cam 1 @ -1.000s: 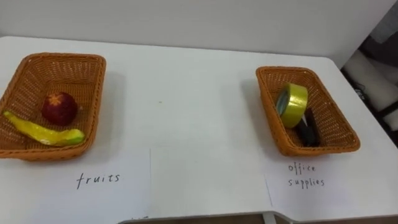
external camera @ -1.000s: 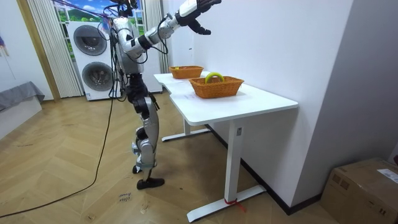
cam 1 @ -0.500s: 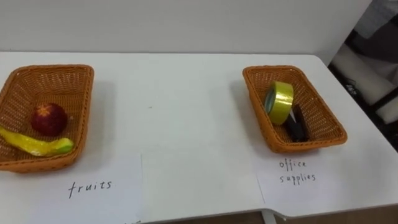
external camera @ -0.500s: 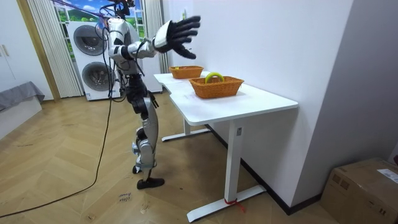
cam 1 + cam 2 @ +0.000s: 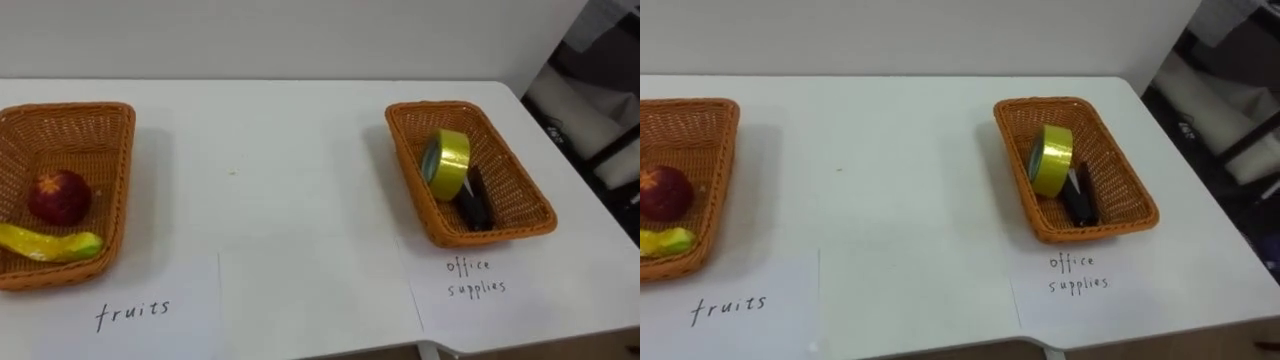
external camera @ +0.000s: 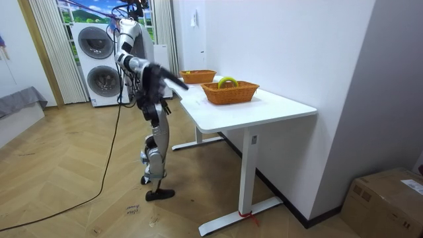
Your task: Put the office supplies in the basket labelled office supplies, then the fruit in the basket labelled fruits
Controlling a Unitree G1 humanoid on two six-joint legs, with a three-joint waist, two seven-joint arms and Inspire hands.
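Over at the desk's (image 5: 300, 180) left edge the apple (image 5: 59, 196) and banana (image 5: 50, 243) sit in the fruit basket (image 5: 112, 160), with tape (image 5: 445, 163) plus some dark thing (image 5: 475, 203) I can't identify in the supplies basket (image 5: 515, 185) near the right edge. Only risk I'd guess: the right hand (image 6: 176, 79), too smeared to tell open or closed, clipping a basket off the front edge.

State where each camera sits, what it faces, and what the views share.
Left eye view: robot's head, looking down at the white table.
Right eye view: just beside it, same downward look.
Room view: across the floor, facing the whole robot standing at the table.
All share the office supplies basket with yellow tape.
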